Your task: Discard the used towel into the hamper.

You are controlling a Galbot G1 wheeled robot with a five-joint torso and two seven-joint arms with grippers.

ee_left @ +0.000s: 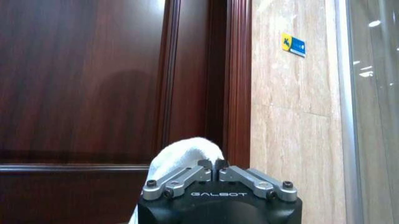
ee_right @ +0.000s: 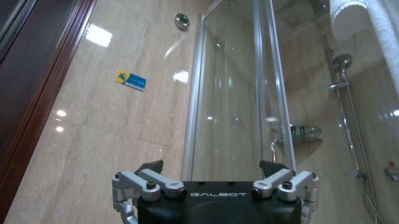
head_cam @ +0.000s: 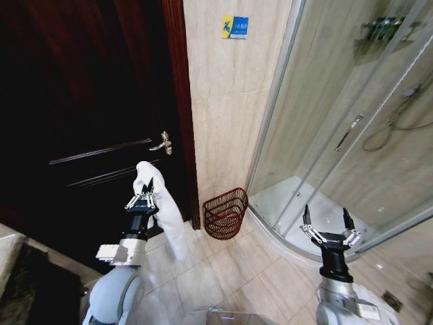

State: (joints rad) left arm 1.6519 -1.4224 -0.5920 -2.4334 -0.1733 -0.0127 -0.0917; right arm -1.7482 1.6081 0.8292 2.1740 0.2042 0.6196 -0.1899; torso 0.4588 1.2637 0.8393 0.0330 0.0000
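White terry cloth is hanging from the left gripper [head_cam: 143, 197], whose fingers are pinching the towel [head_cam: 162, 210] tight near its top while the rest is drooping toward the tiled floor [head_cam: 223, 271] in front of the dark wooden door [head_cam: 88, 122]. The hamper [head_cam: 225, 213], a red-brown wire basket, is sitting on the floor against the marble wall [head_cam: 226, 101] (between the door frame and the glass shower enclosure [head_cam: 352, 115]), just to the right of the towel. The right gripper [head_cam: 329, 223] is hovering empty beside the shower, its fingers spread wide.
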